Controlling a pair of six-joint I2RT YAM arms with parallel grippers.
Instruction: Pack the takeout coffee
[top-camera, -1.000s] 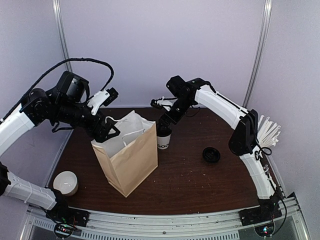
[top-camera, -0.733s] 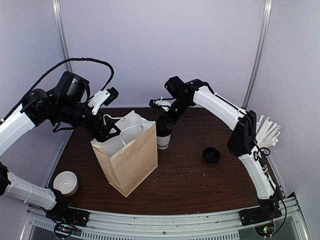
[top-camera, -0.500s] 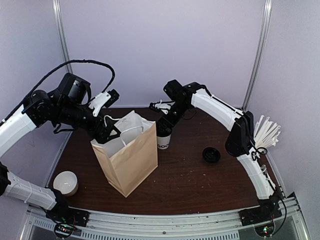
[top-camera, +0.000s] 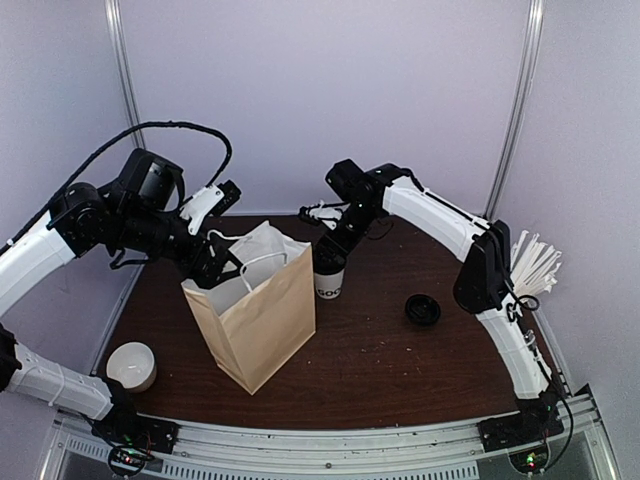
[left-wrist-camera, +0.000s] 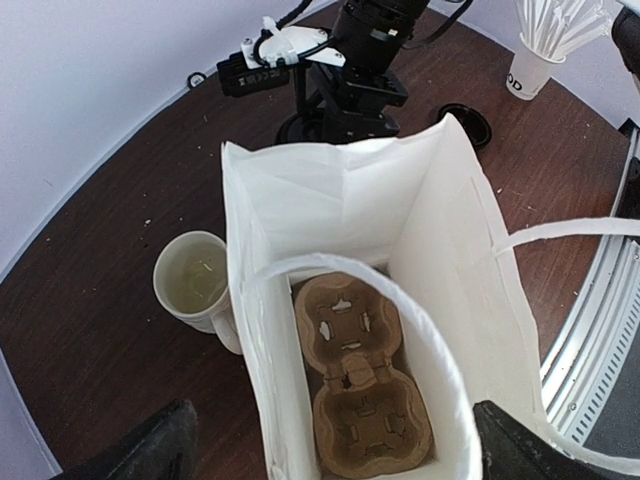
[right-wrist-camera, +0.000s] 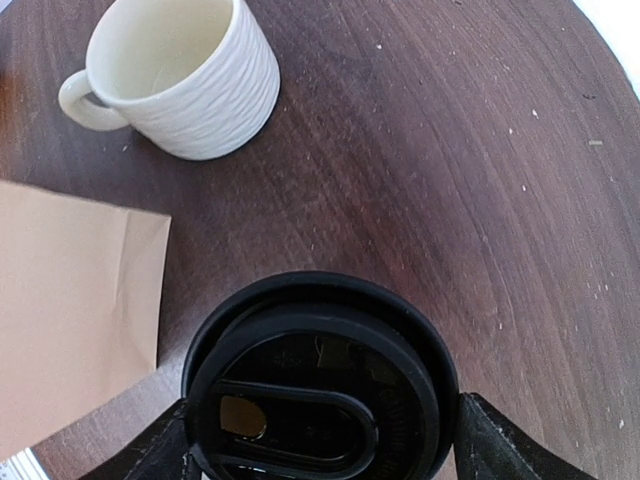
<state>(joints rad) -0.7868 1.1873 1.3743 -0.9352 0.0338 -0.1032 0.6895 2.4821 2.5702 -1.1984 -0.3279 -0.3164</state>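
The takeout coffee (top-camera: 328, 276), a white paper cup with dark letters and a black lid (right-wrist-camera: 320, 385), stands on the table just right of the brown paper bag (top-camera: 262, 320). My right gripper (top-camera: 331, 250) comes down over it. In the right wrist view the gripper (right-wrist-camera: 325, 440) has a finger against each side of the lid's rim. My left gripper (top-camera: 215, 262) hangs open above the bag's mouth; its fingers (left-wrist-camera: 150, 445) straddle the bag's white inside (left-wrist-camera: 440, 230). A cardboard cup carrier (left-wrist-camera: 360, 380) lies at the bag's bottom.
A white bowl stands near the front left; the mug (right-wrist-camera: 185, 75) in the right wrist view is another thing, behind the bag. A loose black lid (top-camera: 422, 310) lies to the right of the cup. A white cup of straws (top-camera: 535, 265) stands at the right edge.
The right gripper has settled a little lower over the cup and its jaws have closed in onto the lid. The left arm and the bag have hardly moved.
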